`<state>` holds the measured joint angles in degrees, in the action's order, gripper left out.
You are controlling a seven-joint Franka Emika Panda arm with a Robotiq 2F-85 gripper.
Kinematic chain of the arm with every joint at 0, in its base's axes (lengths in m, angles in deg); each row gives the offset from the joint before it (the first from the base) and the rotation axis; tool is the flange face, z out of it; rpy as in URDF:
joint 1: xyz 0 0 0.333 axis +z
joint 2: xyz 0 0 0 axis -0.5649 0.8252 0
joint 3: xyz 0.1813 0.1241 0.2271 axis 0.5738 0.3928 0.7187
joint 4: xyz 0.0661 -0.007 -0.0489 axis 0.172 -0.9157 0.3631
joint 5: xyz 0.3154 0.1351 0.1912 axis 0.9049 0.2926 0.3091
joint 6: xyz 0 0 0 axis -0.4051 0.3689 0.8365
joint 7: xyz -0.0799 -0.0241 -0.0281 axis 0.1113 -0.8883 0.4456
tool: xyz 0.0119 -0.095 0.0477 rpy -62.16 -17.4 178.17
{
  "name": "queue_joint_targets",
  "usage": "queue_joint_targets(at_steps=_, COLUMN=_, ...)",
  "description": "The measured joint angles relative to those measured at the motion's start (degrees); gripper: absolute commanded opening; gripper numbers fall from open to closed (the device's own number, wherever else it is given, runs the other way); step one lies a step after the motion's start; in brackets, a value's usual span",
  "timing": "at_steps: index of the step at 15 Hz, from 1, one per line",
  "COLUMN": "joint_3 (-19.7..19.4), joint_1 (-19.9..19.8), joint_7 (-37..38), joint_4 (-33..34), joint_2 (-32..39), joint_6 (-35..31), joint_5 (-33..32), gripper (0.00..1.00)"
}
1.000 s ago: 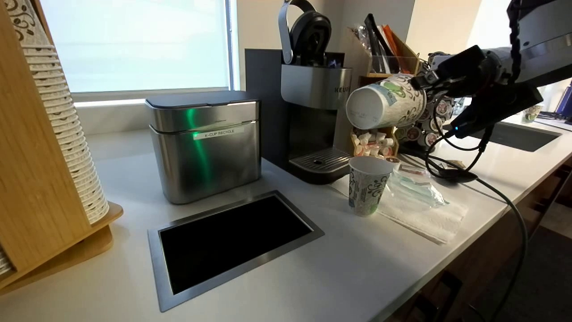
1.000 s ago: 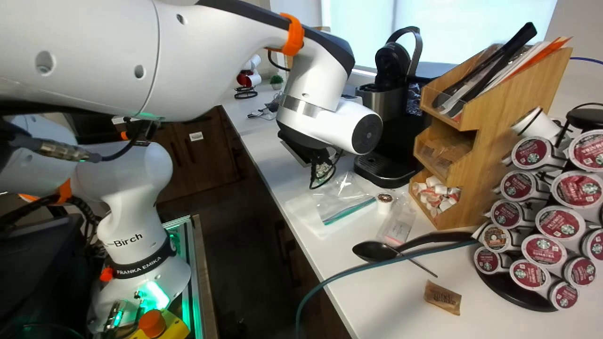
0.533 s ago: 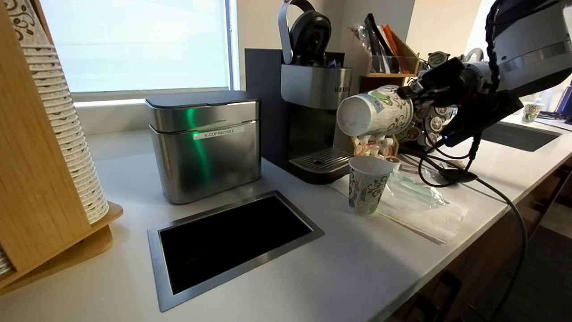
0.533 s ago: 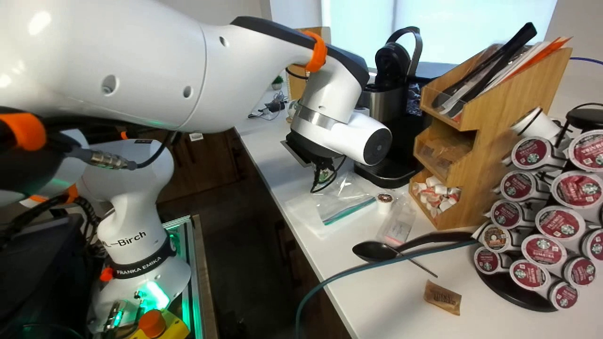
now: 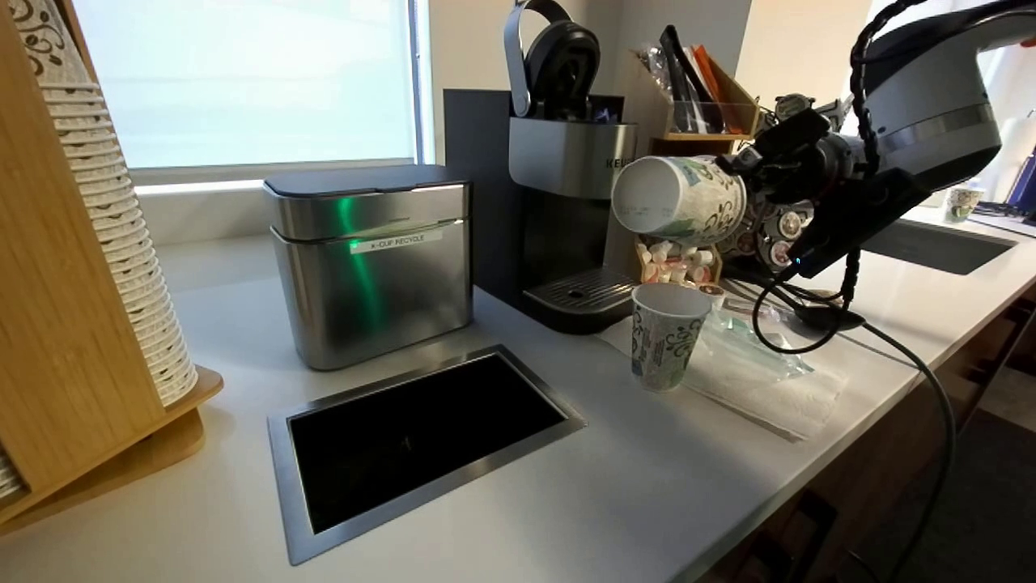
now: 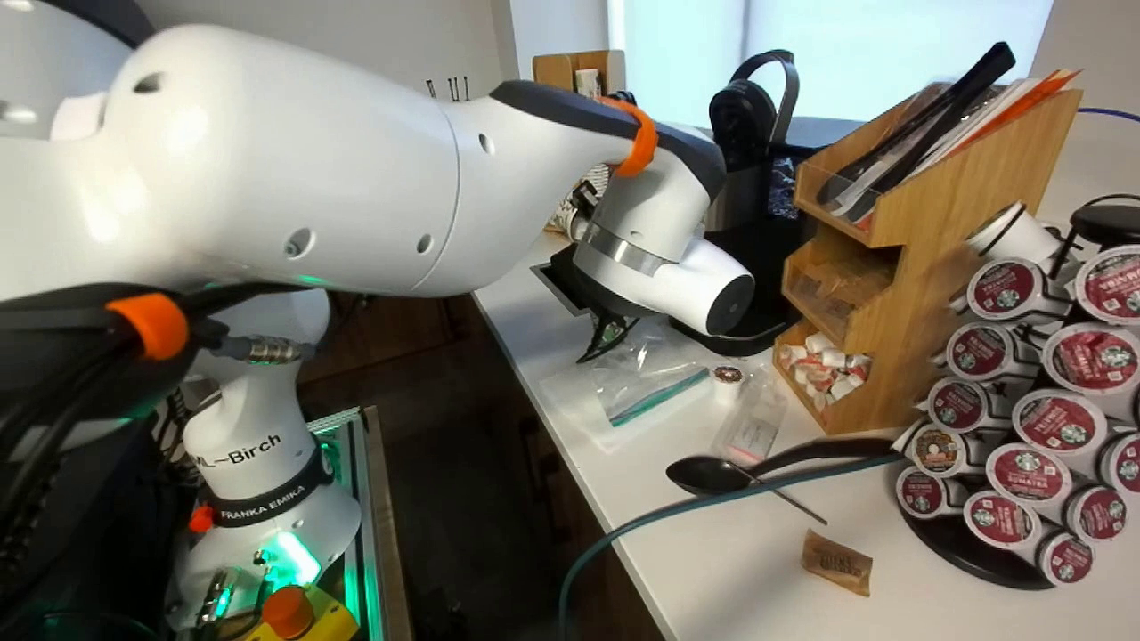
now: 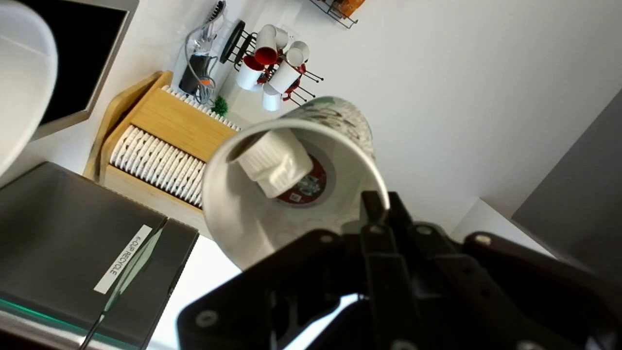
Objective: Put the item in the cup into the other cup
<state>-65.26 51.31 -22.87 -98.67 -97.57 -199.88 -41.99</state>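
Note:
My gripper [image 5: 731,163] is shut on the rim of the printed paper cup [image 5: 702,198] and holds it in the air, lying nearly on its side. In an exterior view its base faces the camera and its opening is hidden. In the wrist view the fingers [image 7: 374,206] pinch the wall of this cup [image 7: 335,114]. Inside lie a white ribbed coffee pod [image 7: 277,163] and a red-lidded pod [image 7: 311,187]. The other cup [image 5: 668,340] stands upright on the counter below the held cup. Its white inside shows at the left edge of the wrist view [image 7: 22,87].
A Keurig machine [image 5: 571,162] stands behind the cups. A steel recycle bin [image 5: 376,275] and a dark framed counter opening [image 5: 429,437] lie to one side. A plastic bag [image 6: 655,378], a loose pod [image 6: 727,383], a wooden organizer [image 6: 944,294] and a pod rack [image 6: 1033,427] are nearby.
The arm has swung and lowered, moving right in an exterior view. The held cup has shifted slightly and turned closer to level. The other cup has not moved.

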Motion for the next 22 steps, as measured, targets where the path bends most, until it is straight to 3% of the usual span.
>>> queue_joint_targets(at_steps=14, joint_3=-1.1, joint_1=0.78, joint_7=8.78, joint_4=1.86, joint_2=-7.18, joint_6=1.08, joint_5=0.0, gripper=0.01)
queue_joint_targets(at_steps=18, joint_3=4.18, joint_1=-2.77, joint_7=9.67, joint_4=0.11, joint_2=-5.71, joint_6=-1.69, joint_5=-1.55, gripper=0.01)
queue_joint_targets(at_steps=22, joint_3=14.15, joint_1=-12.84, joint_7=9.75, joint_4=-7.23, joint_2=-1.28, joint_6=-2.97, joint_5=-4.76, gripper=0.01)
